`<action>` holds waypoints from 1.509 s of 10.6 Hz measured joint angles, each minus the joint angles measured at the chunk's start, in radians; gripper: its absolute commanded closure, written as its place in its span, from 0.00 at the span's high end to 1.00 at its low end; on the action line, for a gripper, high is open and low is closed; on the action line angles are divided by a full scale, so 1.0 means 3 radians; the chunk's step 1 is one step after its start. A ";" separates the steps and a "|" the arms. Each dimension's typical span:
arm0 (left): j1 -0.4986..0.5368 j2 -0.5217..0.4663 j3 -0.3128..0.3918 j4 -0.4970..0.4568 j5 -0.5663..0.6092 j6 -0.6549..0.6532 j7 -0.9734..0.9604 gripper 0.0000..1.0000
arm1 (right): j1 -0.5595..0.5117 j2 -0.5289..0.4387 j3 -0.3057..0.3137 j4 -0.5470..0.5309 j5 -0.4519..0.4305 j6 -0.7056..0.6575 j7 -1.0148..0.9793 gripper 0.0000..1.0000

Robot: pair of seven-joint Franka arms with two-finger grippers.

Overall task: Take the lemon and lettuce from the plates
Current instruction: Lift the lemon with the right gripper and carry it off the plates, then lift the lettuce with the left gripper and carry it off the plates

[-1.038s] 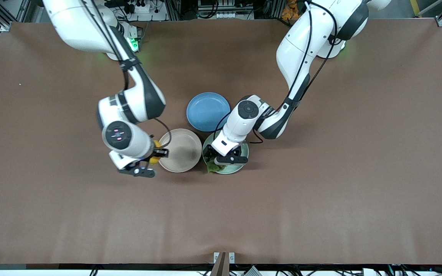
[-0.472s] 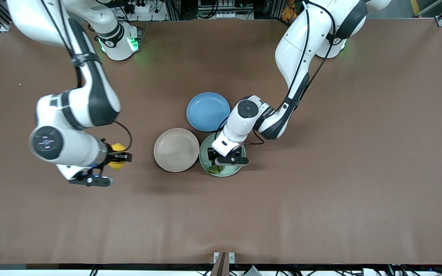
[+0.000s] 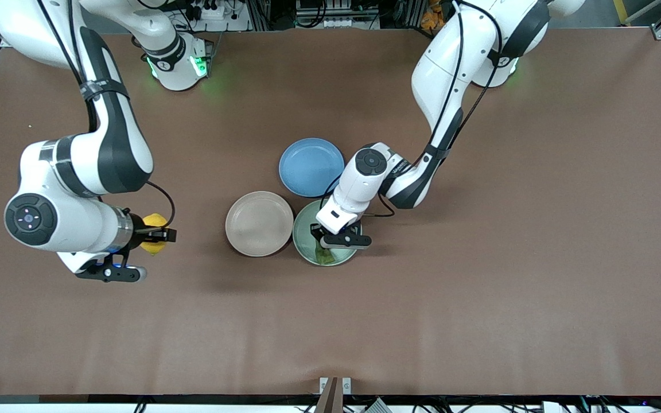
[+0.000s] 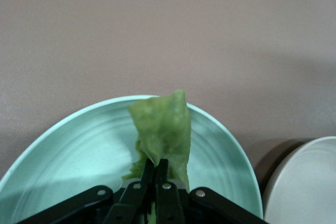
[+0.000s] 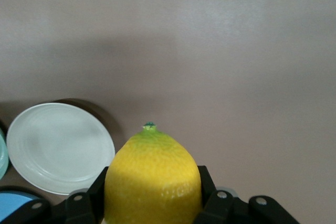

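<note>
Over brown table [image 3: 479, 258], right claw [image 3: 157, 234] clamps lemon [image 3: 154, 221].

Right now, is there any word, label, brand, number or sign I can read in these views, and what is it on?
None can be read.
Dark marking on the left arm's wrist link: too small and blurred to read.
The lemon, the lettuce, the mint green plate, the beige plate, the blue plate and the table: no text on them.
</note>
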 measured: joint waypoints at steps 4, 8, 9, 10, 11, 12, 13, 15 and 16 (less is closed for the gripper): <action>0.0011 -0.0128 0.0016 -0.0009 0.0000 -0.0075 -0.0019 0.00 | -0.0301 -0.0003 -0.0008 0.0019 -0.0048 -0.0213 -0.0443 0.15; 0.0123 -0.0444 0.0036 -0.0016 0.0004 -0.0830 -0.0014 0.00 | -0.0408 0.0013 -0.0009 -0.0039 -0.0058 -0.0277 -0.0465 0.15; 0.0163 -0.0527 0.0039 -0.0022 0.0007 -0.1007 0.0054 0.00 | -0.0463 0.0029 -0.0011 -0.0064 -0.0060 -0.0273 -0.0530 0.15; 0.0200 -0.0594 0.0041 -0.0031 0.0007 -0.1154 0.0122 0.00 | -0.0539 0.0054 -0.0012 -0.0084 -0.0062 -0.0266 -0.0618 0.16; 0.0237 -0.0659 0.0043 -0.0049 0.0008 -0.1298 0.0222 0.00 | -0.0625 0.0090 -0.0013 -0.0087 -0.0062 -0.0258 -0.0727 0.16; 0.0283 -0.0721 0.0043 -0.0079 0.0009 -0.1400 0.0324 0.00 | -0.0692 0.0139 -0.0013 -0.0092 -0.0062 -0.0243 -0.0806 0.16; 0.0334 -0.0786 0.0042 -0.0130 0.0009 -0.1453 0.0415 0.00 | -0.0740 0.0215 -0.0012 -0.0110 -0.0061 -0.0217 -0.0837 0.16; 0.0378 -0.0910 0.0041 -0.0302 0.0009 -0.1470 0.0566 0.00 | -0.0781 0.0390 -0.0011 -0.0178 -0.0060 -0.0045 -0.0849 0.16; 0.0397 -0.0976 0.0041 -0.0406 0.0009 -0.1470 0.0636 0.00 | -0.0780 0.0445 -0.0005 -0.0230 -0.0058 0.0077 -0.0849 0.16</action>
